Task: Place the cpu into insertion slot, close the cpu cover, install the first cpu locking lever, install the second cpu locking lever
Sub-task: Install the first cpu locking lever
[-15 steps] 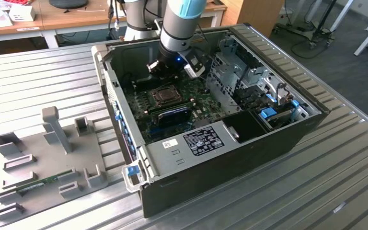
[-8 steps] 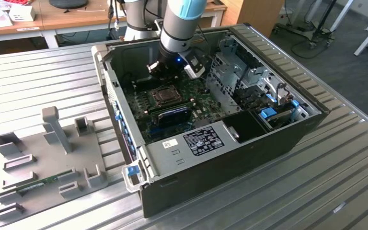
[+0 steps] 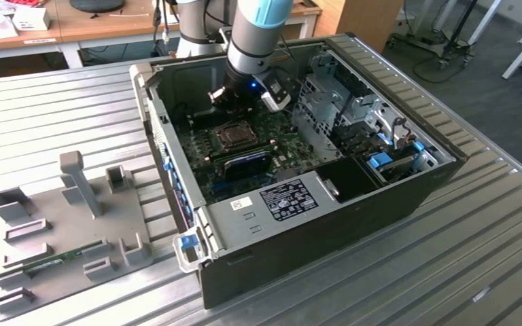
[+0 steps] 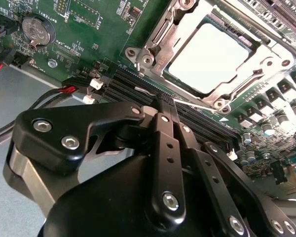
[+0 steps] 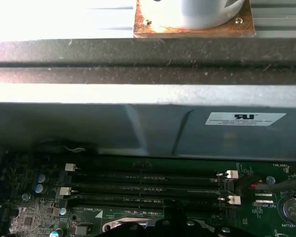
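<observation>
Cpu (image 4: pixel 212 57) lies seated in the insertion slot (image 4: pixel 147 60) on the green motherboard (image 4: pixel 89 29), its pale metal top facing up, and the cpu cover (image 4: pixel 266 66) is down flat over it, framing the chip on all sides. The second wrist view gives this close look; in the exterior view the socket is a small dark square (image 3: pixel 236 136) deep inside the open computer case (image 3: pixel 334 231), with no detail of chip or frame to be read. Just beside the socket's edge the gripper (image 4: pixel 167 104) hangs with its black fingers (image 4: pixel 163 143) drawn tight together, tips meeting over the black memory slots (image 4: pixel 121 84); a thin silvery rod (image 4: pixel 197 104) runs along that edge of the socket from right beside the tips, and I cannot tell whether the tips touch it or pinch anything. The first wrist view looks the other way, across the memory slots to the grey inner wall of the case, with a coin battery (image 5: pixel 291 210) at the board's edge. From the exterior view the arm (image 3: pixel 252 34) reaches down into the far part of the case, which rests on a ribbed metal table (image 3: pixel 478 258). A grey fixture tray (image 3: pixel 62 224) sits well apart on the exterior view's left.
</observation>
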Controlling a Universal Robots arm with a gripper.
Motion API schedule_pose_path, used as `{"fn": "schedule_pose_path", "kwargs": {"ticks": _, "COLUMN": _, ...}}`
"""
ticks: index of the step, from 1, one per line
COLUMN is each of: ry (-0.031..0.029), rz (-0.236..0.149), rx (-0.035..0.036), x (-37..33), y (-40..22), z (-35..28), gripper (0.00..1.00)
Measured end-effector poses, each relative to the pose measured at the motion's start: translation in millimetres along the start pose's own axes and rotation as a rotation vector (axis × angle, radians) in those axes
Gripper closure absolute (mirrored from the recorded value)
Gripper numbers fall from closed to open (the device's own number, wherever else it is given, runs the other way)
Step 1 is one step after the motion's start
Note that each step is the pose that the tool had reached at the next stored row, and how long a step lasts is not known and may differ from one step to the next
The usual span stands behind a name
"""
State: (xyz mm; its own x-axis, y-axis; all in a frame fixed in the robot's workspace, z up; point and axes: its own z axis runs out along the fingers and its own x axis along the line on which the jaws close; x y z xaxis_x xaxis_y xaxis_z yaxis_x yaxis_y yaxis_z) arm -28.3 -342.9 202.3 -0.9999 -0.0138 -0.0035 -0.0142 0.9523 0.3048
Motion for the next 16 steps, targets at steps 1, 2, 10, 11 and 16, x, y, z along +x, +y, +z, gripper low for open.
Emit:
{"fn": "schedule_pose_path", "kwargs": {"ticks": 1, "ry": 0.0000, "rz": 0.000, "rx": 0.0000, "x": 0.0, "y": 0.4, "z": 0.1, "gripper": 0.89}}
{"fn": "schedule_pose_path", "kwargs": {"ticks": 2, "ry": 0.0001, "rz": 0.000, "rx": 0.0001, "x": 0.0, "y": 0.8, "z": 0.2, "gripper": 0.89}}
{"fn": "schedule_pose_path", "kwargs": {"ticks": 10, "ry": 0.0001, "rz": 0.000, "rx": -0.0001, "x": 0.0, "y": 3.3, "z": 1.0, "gripper": 0.89}}
{"fn": "schedule_pose_path", "kwargs": {"ticks": 11, "ry": -0.0001, "rz": 0.000, "rx": -0.0008, "x": 0.0, "y": 3.4, "z": 1.1, "gripper": 0.89}}
{"fn": "schedule_pose_path", "kwargs": {"ticks": 16, "ry": -0.0013, "rz": 0.000, "rx": -0.0060, "x": 0.0, "y": 3.6, "z": 1.1, "gripper": 0.89}}
